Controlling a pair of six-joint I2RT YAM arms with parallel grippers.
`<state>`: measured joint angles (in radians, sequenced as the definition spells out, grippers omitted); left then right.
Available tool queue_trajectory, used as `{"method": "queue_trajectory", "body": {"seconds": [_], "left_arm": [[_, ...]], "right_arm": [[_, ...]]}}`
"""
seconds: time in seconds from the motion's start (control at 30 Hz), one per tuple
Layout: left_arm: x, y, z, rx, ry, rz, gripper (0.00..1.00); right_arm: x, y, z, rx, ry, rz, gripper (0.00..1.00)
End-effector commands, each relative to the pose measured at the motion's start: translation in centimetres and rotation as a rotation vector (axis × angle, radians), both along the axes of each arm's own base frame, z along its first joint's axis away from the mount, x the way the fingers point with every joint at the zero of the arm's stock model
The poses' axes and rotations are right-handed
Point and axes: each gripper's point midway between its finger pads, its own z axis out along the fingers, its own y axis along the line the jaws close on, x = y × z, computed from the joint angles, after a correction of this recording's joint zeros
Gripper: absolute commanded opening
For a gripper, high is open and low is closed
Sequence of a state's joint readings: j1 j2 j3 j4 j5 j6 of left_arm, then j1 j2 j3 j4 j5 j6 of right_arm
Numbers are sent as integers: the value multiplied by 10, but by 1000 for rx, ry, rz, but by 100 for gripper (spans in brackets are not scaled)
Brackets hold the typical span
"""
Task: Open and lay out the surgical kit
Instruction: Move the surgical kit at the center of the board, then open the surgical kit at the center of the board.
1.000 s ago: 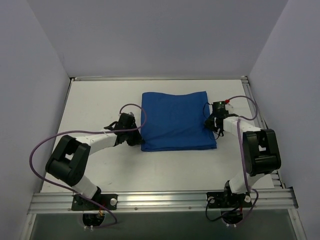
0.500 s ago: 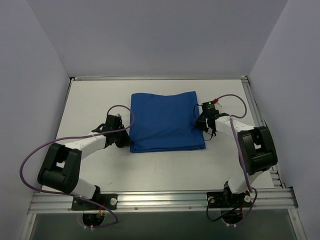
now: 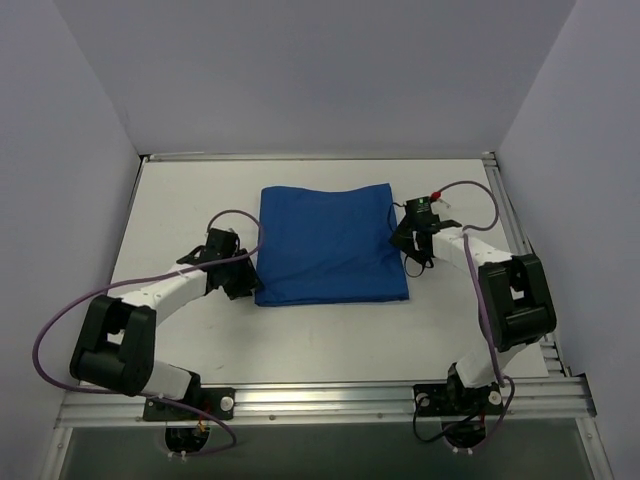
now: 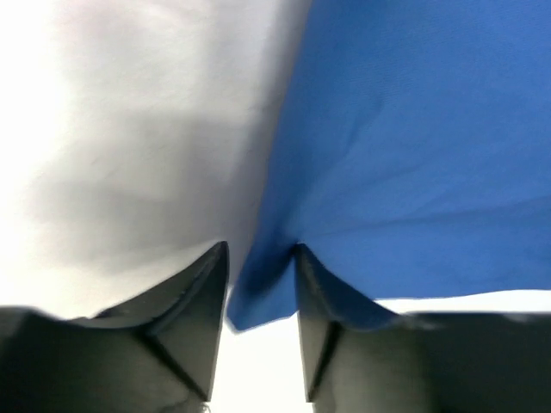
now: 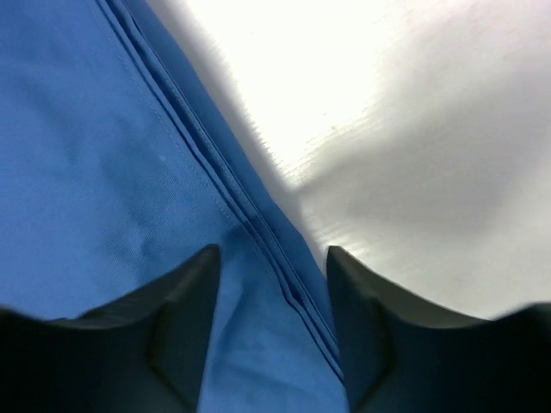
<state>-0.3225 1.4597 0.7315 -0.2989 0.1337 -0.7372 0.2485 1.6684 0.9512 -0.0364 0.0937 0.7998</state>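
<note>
Your left gripper (image 4: 263, 249) is open around the near-left corner of the blue cloth wrap (image 3: 330, 245), with the arm stretched out low. The right gripper (image 5: 271, 249) straddles the wrap's stitched right hem, and I can't tell if it's actually gripping. The wrap is folded shut, squarish, soft woven fabric. It's lying flat with the smooth white table (image 3: 330, 340) under it.

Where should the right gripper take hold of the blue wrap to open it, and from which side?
Grip the wrap at its right edge, where the stitched hems of the folded layers lie stacked and exposed. Probably best to come in from the right, low over the table, so the right gripper straddles a hem. The middle lies flat, with nothing to pinch.
</note>
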Motion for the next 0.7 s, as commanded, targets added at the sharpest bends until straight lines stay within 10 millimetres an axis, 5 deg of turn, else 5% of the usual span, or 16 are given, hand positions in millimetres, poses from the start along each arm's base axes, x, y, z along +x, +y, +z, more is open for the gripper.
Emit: {"method": "queue_trajectory", "body": {"seconds": [0.0, 0.03, 0.17, 0.3, 0.53, 0.6, 0.63, 0.67], "left_arm": [[1, 22, 30, 87, -35, 39, 53], [5, 26, 38, 105, -54, 47, 66], [17, 29, 96, 126, -164, 64, 89], [19, 15, 143, 172, -273, 29, 97], [2, -78, 187, 292, -445, -171, 95], [-5, -113, 179, 363, -469, -252, 95], [-3, -129, 195, 358, -506, -265, 95], [-11, -155, 180, 397, -498, -334, 95]], "right_arm": [[10, -20, 59, -94, -92, -26, 50], [10, -22, 68, -109, -104, -18, 57], [8, -28, 125, -139, -203, 7, 75], [-8, -36, 173, -188, -274, 68, 91], [-64, -40, 272, -178, -558, 174, 100], [-76, -42, 288, -183, -604, 187, 100], [-87, -43, 300, -177, -645, 190, 100], [-92, -42, 304, -168, -659, 206, 100]]}}
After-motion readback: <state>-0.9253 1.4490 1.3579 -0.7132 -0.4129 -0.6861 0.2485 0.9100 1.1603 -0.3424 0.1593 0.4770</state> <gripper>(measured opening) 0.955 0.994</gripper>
